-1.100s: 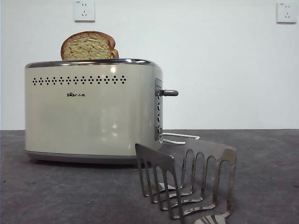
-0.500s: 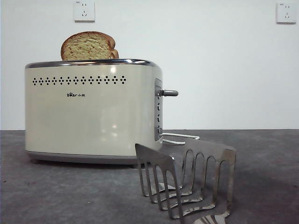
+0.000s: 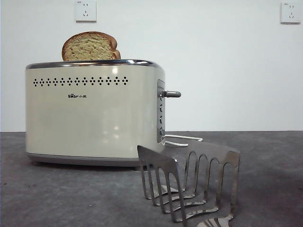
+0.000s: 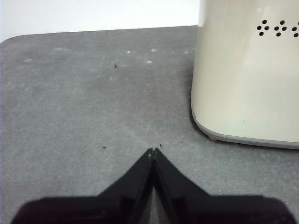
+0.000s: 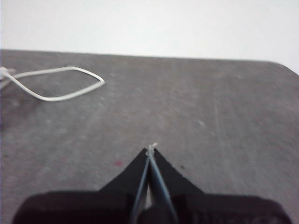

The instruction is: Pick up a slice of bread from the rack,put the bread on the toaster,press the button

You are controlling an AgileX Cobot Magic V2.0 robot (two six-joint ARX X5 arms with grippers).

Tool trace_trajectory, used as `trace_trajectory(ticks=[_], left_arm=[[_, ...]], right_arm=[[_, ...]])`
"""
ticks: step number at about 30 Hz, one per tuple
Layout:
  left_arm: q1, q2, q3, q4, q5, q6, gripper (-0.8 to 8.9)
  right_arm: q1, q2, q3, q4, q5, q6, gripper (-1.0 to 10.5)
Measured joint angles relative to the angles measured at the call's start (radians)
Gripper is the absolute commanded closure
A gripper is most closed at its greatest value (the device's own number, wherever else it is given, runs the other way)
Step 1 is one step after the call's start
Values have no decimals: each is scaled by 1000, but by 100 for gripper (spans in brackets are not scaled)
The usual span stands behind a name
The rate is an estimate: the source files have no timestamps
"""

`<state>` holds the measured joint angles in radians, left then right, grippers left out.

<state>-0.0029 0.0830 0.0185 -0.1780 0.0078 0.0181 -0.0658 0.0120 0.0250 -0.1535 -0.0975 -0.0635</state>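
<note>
Your slice of bread (image 3: 90,46) stands in the toaster (image 3: 94,111); rack (image 3: 189,184) empty in front. Your left gripper (image 4: 153,151) and right gripper (image 5: 150,148): both closed, holding nothing, over the table (image 4: 84,93).

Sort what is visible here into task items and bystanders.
Job:
- slice of bread, standing in the toaster's top
- toaster
- button, the silver lever on the end panel
- rack, holding no bread
- left gripper and right gripper, both shut, holding nothing

Lying about:
- white cable
- two wall sockets
- grey table
</note>
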Motion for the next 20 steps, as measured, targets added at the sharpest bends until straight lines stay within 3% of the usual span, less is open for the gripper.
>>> trace_trajectory(ticks=[6, 20], left_arm=[[0, 2, 0, 0, 0, 0, 817], [0, 2, 0, 0, 0, 0, 817]], right_arm=[[0, -2, 0, -34, 61, 16, 946], [0, -2, 0, -34, 63, 23, 946]])
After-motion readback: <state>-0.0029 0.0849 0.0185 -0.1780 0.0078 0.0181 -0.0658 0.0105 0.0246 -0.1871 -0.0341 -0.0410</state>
